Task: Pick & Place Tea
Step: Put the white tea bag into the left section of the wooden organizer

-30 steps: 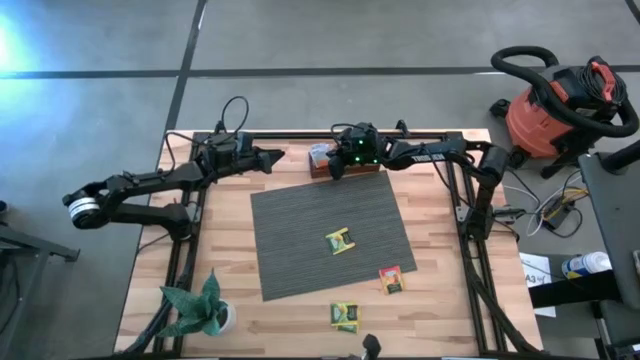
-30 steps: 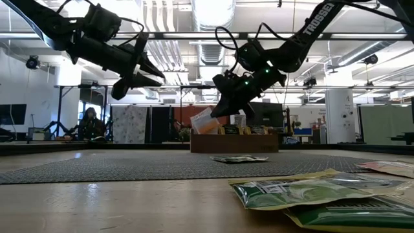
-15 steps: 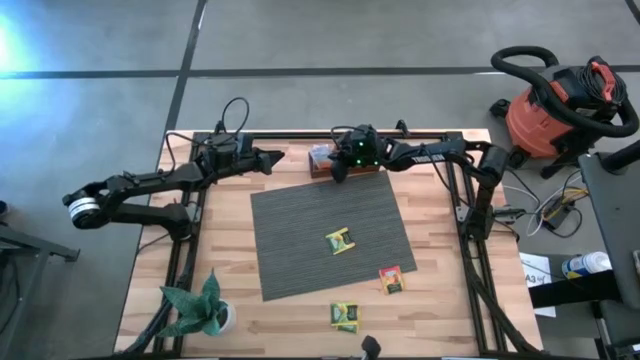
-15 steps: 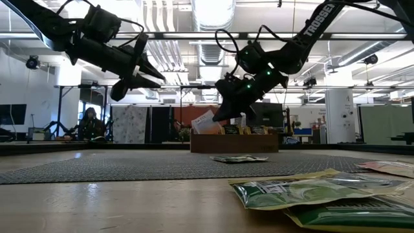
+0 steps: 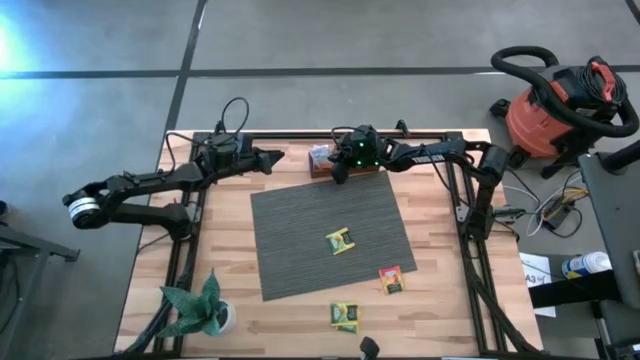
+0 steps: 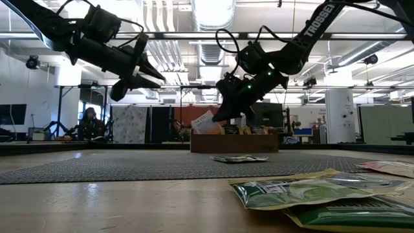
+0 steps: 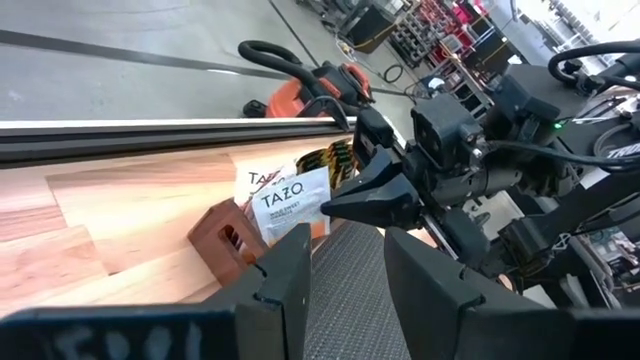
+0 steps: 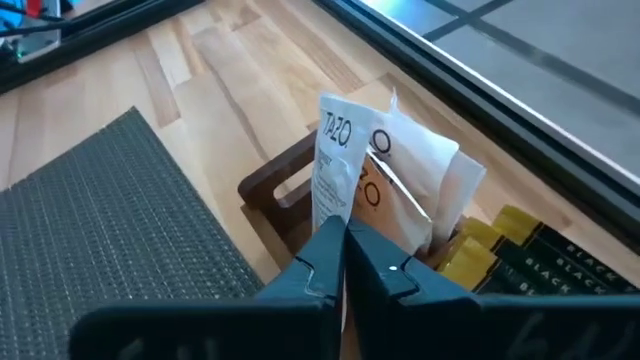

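While our right gripper (image 5: 334, 171) hung over the far edge of the table, its two fingers (image 8: 330, 262) were pinched tight on the lower corner of a white Tazo tea packet (image 8: 337, 172). That packet stood on edge in the wooden holder (image 8: 280, 195), its long axis running up and down, the printed face turned toward the mat, and it leaned slightly to one side against a second white packet (image 8: 425, 180) just behind it. Yellow-and-black packets (image 8: 510, 255) filled the rest of the holder, beside the white ones.

In the low view the white packet (image 6: 202, 122) showed tilted above the holder's rim (image 6: 234, 143), with our right gripper (image 6: 218, 115) touching its upper side.

Our left gripper (image 5: 276, 157) waited in the air to the left of the holder, over bare wood, its fingers (image 7: 288, 275) spread apart with nothing between them.

Nearer the front, a yellow packet (image 5: 341, 240) lay flat near the middle of the grey woven mat (image 5: 300, 225), turned askew to the mat's edges. An orange-red packet (image 5: 390, 280) lay across the mat's front edge near its right corner, and a green packet (image 5: 345, 317) lay on the wood by the table's front edge. A potted plant (image 5: 195, 308) stood at the front left corner.
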